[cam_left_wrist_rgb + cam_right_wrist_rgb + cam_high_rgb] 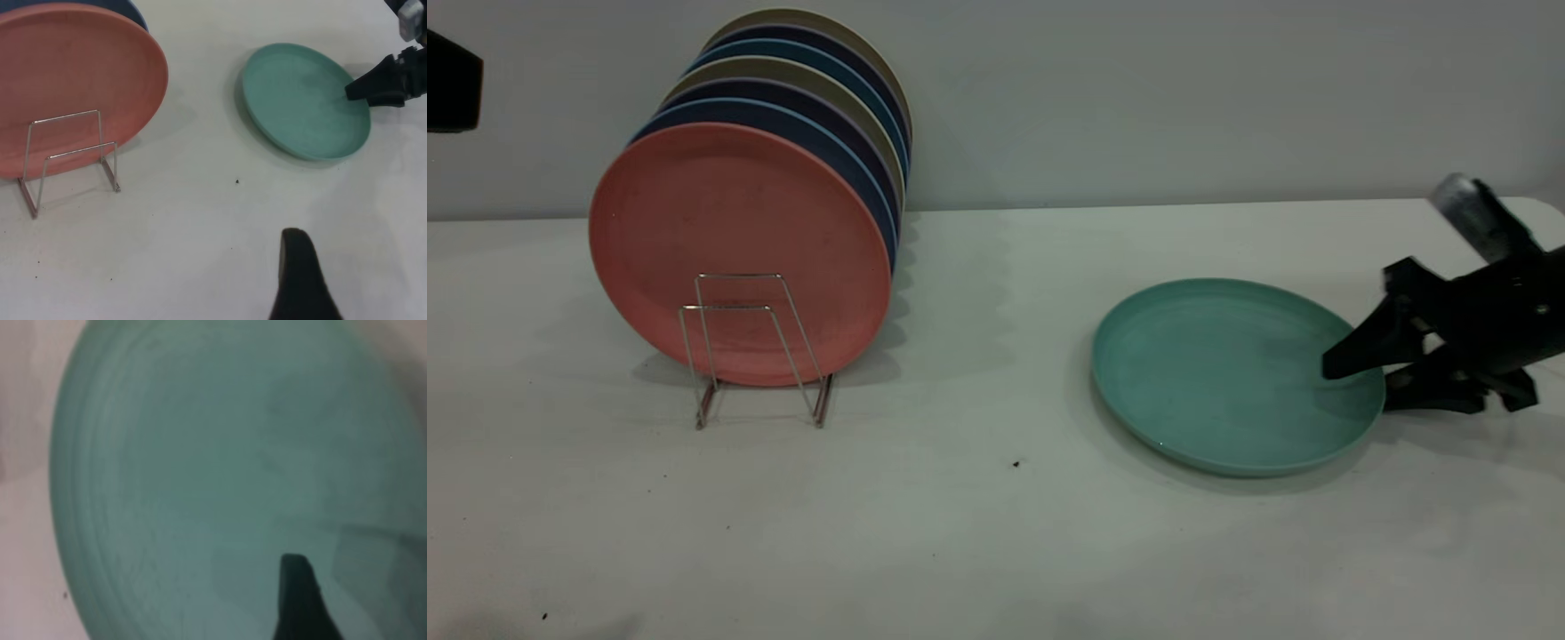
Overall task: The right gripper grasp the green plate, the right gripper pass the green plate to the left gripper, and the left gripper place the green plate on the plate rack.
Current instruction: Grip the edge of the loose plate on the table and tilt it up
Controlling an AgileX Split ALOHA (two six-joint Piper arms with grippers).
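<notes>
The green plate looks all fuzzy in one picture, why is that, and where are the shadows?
In the right wrist view the green plate fills the frame, soft and blurred, so close is the camera. In the exterior view it looks sharp, with a shadow along its lower edge, and the right claw darkens its right side. In the left wrist view the rim looks crisp.

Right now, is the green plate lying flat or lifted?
Flat: the green plate lies on the table, the right gripper straddling its rim, jaws open.
</notes>
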